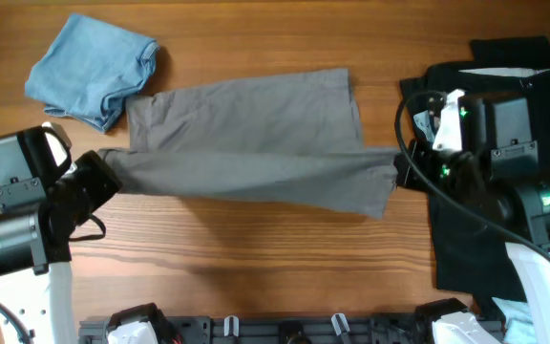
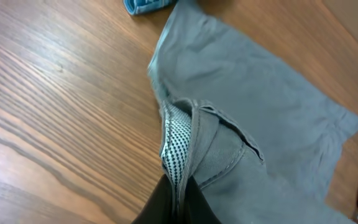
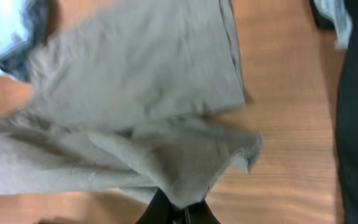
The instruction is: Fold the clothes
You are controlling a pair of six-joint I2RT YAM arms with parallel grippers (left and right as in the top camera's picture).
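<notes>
Wrist views: left gripper (image 2: 178, 202) is mostly cut off by the bottom edge, its tips buried in the grey shorts (image 2: 241, 112). The right gripper (image 3: 178, 210) is likewise under the hem, and that picture is blurred. The black garment (image 1: 509, 50) at the desk's right edge is partly under the right arm. The light-blue garment (image 2: 145, 5) is clipped at the top.

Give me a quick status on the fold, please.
Left gripper jaws shut on grey shorts at waistband. Right gripper jaws shut on leg hem. Shorts stretched between arms, half folded. Aside: light-blue garment, black garment; nothing blocking.
</notes>
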